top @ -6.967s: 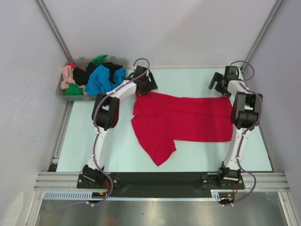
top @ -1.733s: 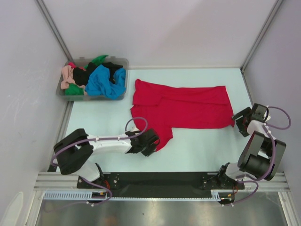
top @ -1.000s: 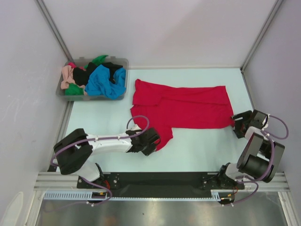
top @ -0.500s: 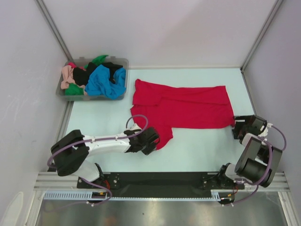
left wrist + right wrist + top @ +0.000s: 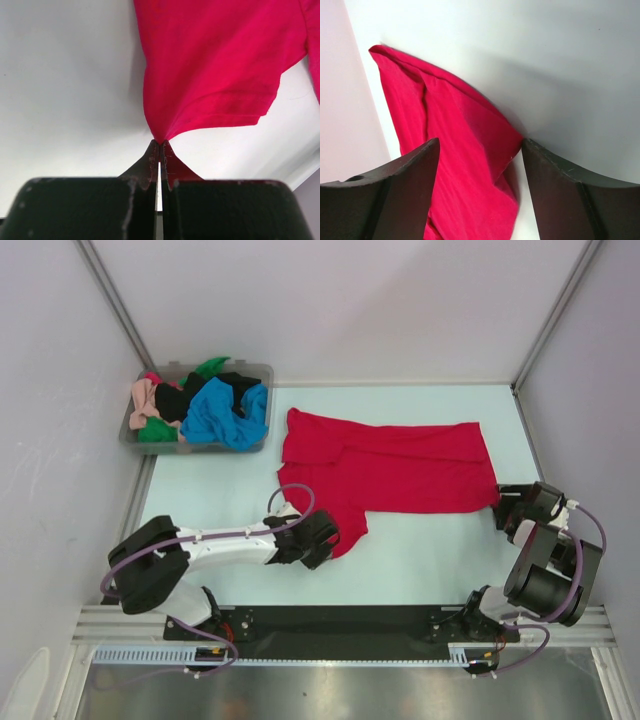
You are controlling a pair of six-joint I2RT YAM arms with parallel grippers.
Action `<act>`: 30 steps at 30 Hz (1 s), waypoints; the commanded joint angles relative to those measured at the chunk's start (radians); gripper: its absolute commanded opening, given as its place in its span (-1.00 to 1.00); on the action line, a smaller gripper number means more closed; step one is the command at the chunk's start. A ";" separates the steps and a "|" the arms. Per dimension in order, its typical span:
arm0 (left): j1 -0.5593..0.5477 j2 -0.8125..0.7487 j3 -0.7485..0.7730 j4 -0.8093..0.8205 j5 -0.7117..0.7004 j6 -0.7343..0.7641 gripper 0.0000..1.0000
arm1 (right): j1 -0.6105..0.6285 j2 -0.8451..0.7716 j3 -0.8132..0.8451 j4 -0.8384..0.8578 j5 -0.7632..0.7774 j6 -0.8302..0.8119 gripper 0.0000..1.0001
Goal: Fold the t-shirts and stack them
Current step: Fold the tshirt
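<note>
Red shirt (image 5: 400,470) spread flat mid-frame, lightly creased, one sleeve trailing lower left — its tip pinched in the closed left gripper (image 5: 159,147). Right gripper (image 5: 480,147) gapes wide, fingers astride the shirt's right corner.

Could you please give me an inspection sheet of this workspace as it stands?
Surface: pale table, with one shirt lying on it.
Job's things: red t-shirt spread flat, one sleeve pointing toward the arms; blue, black, green and peach-pink shirts heaped in the clear grey bin at the far left.
Clutter: nothing seen.
Grippers: left gripper shut on a corner of the red t-shirt's sleeve; right gripper open, jaws either side of the shirt's near right corner.
Cables: purple cables looped along both arms.
Surroundings: white walls; metal frame rail at the near edge.
</note>
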 commanded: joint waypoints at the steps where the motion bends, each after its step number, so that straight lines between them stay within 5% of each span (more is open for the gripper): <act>1: -0.003 -0.008 0.014 -0.003 -0.013 0.016 -1.00 | 0.000 -0.010 -0.003 -0.044 0.033 -0.001 0.48; 7: -0.003 0.015 0.028 0.003 -0.003 0.019 -1.00 | 0.068 -0.122 -0.007 -0.150 0.053 -0.008 0.83; 14: -0.003 0.002 0.009 0.007 0.001 0.008 -1.00 | 0.054 -0.044 -0.001 -0.095 0.080 -0.003 0.80; 24: -0.003 -0.009 -0.003 0.007 -0.003 0.001 -1.00 | 0.012 0.060 0.041 -0.040 0.080 -0.050 0.54; 30: -0.003 0.000 0.008 0.007 -0.002 0.007 -1.00 | 0.002 0.041 0.068 -0.089 0.107 -0.142 0.01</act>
